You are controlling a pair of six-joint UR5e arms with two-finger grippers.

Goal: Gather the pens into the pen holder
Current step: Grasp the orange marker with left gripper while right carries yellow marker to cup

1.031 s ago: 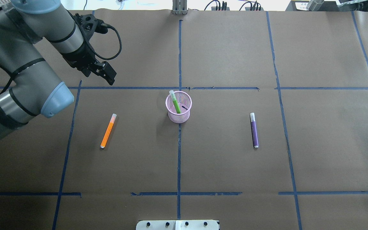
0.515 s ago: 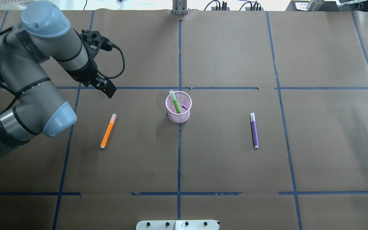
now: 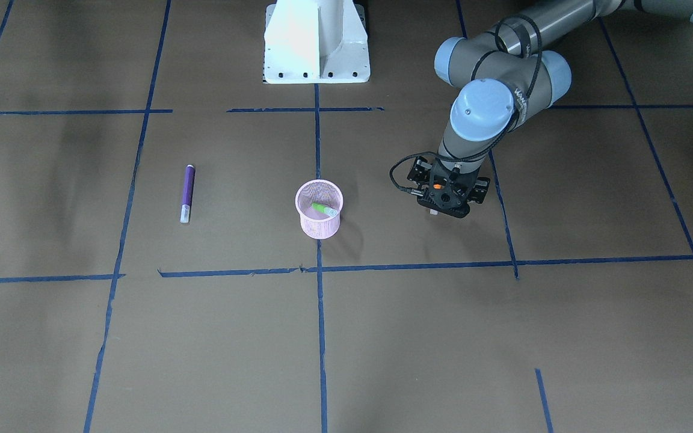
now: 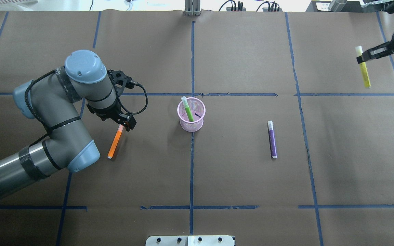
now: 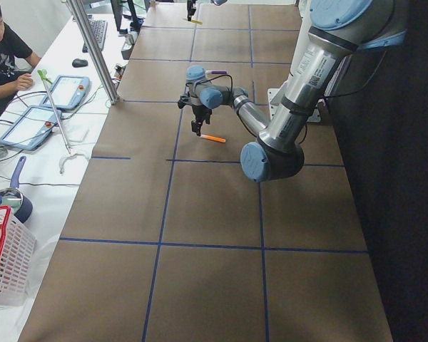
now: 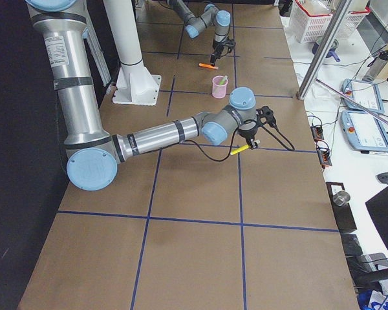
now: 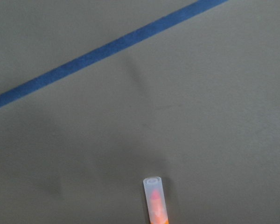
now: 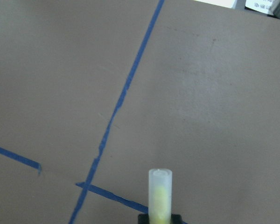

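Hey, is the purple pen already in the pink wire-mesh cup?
No, the slim purple pen lies flat, well apart from the round pink wire-mesh cup, which holds only a green pen.

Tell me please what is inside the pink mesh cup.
One green pen leans inside the pink mesh cup, its pale cap end above the rim. Its lower end is covered by the mesh wall. No other pen shows inside.

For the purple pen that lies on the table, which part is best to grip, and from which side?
Probably mid-barrel, coming straight down from above. The purple pen lies flat on the table, nothing touching it, so the jaws can close across its thin width.
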